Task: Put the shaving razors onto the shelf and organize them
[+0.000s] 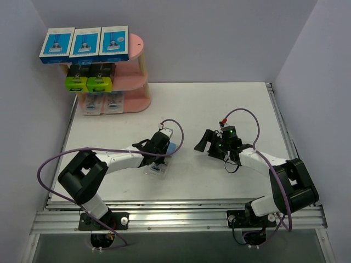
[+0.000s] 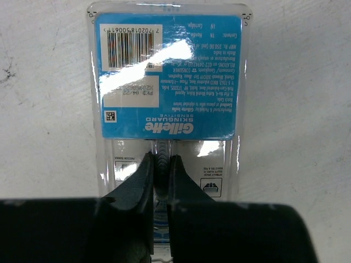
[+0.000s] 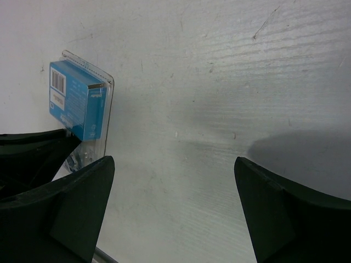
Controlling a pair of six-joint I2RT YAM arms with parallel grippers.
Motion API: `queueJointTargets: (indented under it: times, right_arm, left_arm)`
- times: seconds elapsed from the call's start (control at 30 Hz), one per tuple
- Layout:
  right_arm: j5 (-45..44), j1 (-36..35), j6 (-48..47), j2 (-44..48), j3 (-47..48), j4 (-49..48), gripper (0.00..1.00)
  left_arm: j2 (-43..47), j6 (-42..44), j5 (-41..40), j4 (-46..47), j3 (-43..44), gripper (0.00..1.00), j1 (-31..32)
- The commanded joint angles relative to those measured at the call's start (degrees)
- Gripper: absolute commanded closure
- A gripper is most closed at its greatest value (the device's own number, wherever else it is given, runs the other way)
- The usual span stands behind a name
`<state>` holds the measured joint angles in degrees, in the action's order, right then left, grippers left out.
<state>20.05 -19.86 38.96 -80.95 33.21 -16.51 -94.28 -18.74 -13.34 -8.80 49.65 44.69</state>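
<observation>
My left gripper (image 1: 162, 158) is shut on a clear blister pack razor with a blue card (image 2: 167, 71). Its jaws pinch the raised ridge at the pack's clear end (image 2: 160, 161), near the table's middle. The same pack (image 3: 77, 101) shows at the left of the right wrist view. My right gripper (image 1: 202, 143) stands open a short way to the right, with only bare table between its fingers (image 3: 175, 164). The pink shelf (image 1: 138, 43) at the back left carries three blue-and-white boxes (image 1: 85, 44) on top, two black boxes with lime-green ends (image 1: 89, 76) in the middle and blister packs (image 1: 102, 102) on the bottom tier.
Pale walls close the table on the left, back and right. A metal rail (image 1: 175, 219) runs along the near edge by the arm bases. Purple cables (image 1: 55, 159) loop off both arms.
</observation>
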Motion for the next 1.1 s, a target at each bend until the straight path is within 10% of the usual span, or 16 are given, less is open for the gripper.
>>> queueJointTargets:
  times: [0.0, 1.07]
  right_arm:
    - [1.3, -0.3, 0.7, 1.4, 1.2, -0.7, 0.14]
    - [1.0, -23.5, 12.8, -2.5, 10.6, -17.8, 0.29]
  left_arm:
    - [4.3, -1.8, -1.0, -3.2, 0.3, 0.98, 0.0]
    - [32.2, -11.6, -0.1, -7.6, -6.1, 0.98, 0.0]
